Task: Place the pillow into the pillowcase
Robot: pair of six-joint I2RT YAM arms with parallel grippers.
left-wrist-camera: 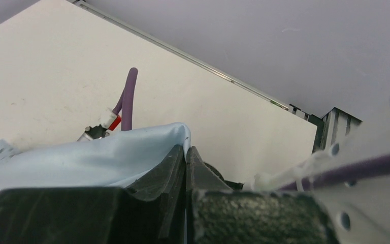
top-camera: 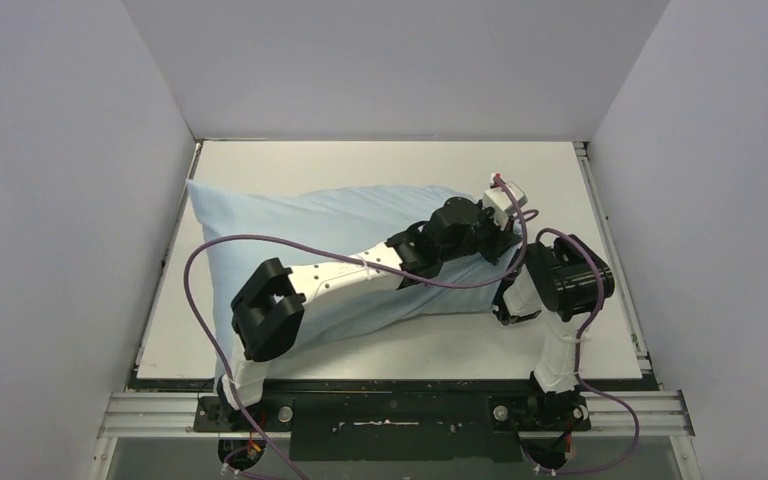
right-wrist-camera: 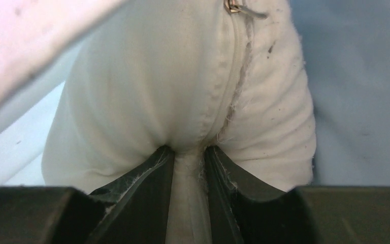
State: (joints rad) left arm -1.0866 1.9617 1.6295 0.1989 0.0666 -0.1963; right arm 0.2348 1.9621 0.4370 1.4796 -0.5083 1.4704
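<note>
The pillowcase (top-camera: 300, 240) lies bulging across the middle of the table (top-camera: 380, 160), so the pillow (right-wrist-camera: 183, 76) seems mostly inside, though the arms hide the mouth at the right. The left pincer (left-wrist-camera: 186, 157) is clamped tight on the blue hem, and the right pincer (right-wrist-camera: 189, 162) is pinching the pillow's seam. This looks like the final stuffing step. Next, the seam end needs pushing toward the left of the top view while the hem is drawn over it.

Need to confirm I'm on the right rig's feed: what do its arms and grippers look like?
Both arms, the left arm and the right arm, combine white link shells with chunky black joint housings. A purple cable trails along each. The left gripper and right gripper have black, wedge-shaped fingers. No markings are visible.
</note>
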